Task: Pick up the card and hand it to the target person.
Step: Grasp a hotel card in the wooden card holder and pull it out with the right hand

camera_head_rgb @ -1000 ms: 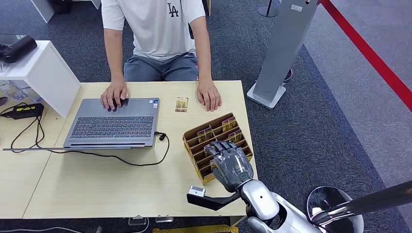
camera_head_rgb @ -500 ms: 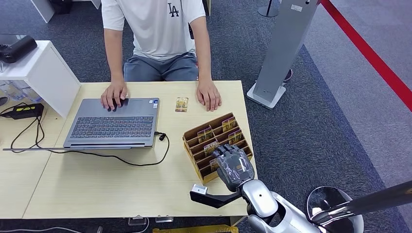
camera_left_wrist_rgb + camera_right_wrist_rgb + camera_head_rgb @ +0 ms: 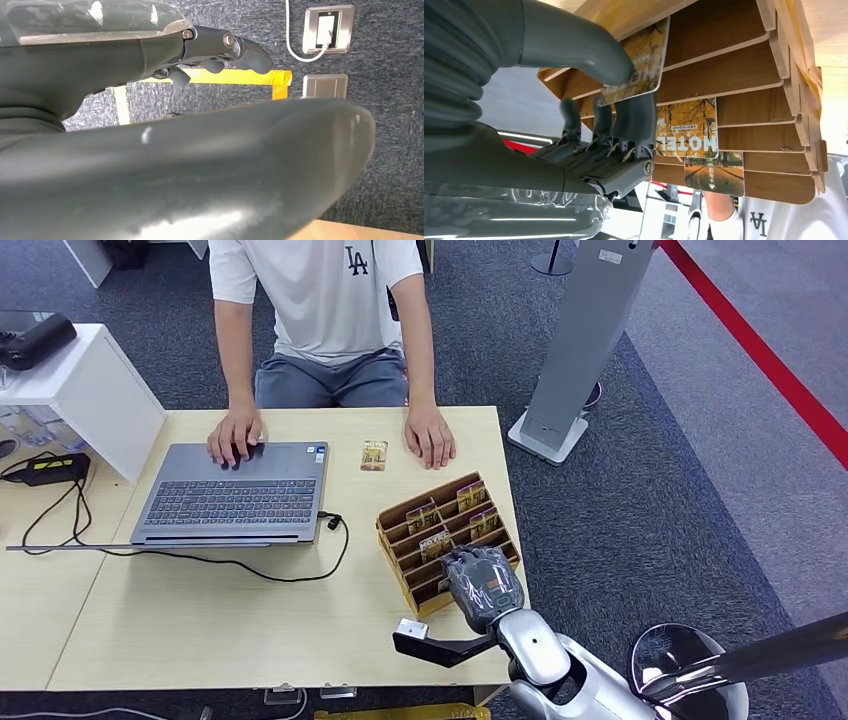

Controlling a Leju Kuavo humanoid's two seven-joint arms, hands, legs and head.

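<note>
Right hand (image 3: pixel 589 125) pinches a card (image 3: pixel 639 62) in the wooden card rack (image 3: pixel 400 530).

A: Card (image 3: pixel 636 62)? Yellow autumn print, pale lettering; standing in a slot of the wooden rack (image 3: pixel 744 65), near its front row.
B: Pinched between thumb and fingers of right hand (image 3: pixel 483 585); still slotted.

Head view: bright, even overhead light, soft short shadows on the worktop (image 3: pixel 250 610), sharp throughout. Wrist views: close hand covers blurred, with glare streaks; background reasonably clear.
</note>
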